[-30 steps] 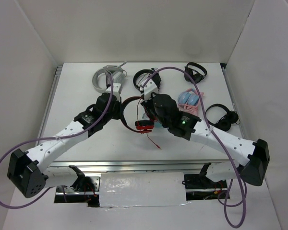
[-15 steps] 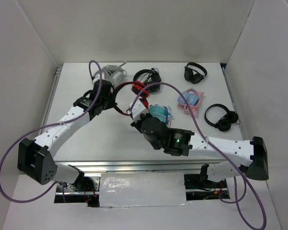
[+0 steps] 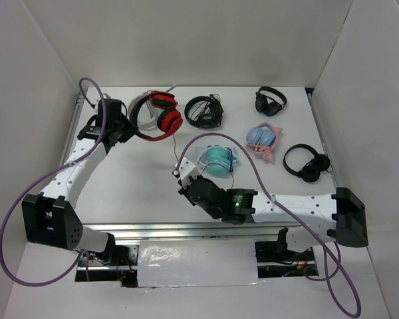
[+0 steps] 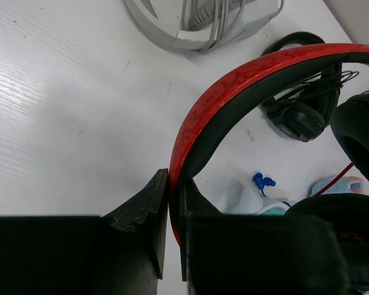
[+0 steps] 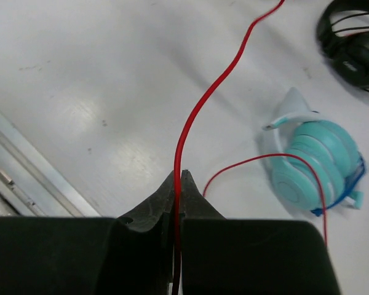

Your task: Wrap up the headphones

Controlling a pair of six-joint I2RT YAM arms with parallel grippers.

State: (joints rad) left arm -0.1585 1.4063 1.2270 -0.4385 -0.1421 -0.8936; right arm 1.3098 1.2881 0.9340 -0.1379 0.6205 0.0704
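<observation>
Top external looks down from high behind both arm bases [image 3: 50,222], showing the whole table [image 3: 139,179]. The 2 wrist views sit close and low, angled across it. All 3 share the teal headphones [image 3: 218,159] and black corded headphones [image 3: 203,111].

The headphones [image 3: 161,114] hung over the far left of the desk [image 3: 133,183], overlapping another pair [image 3: 139,105], their band in the left hand [image 3: 127,129]. Their cable [image 3: 175,146] ran nearward to the right hand [image 3: 178,175], just left of a folded pair [image 3: 217,159]. A further pair [image 3: 204,111] lay just right of the headphones.
</observation>
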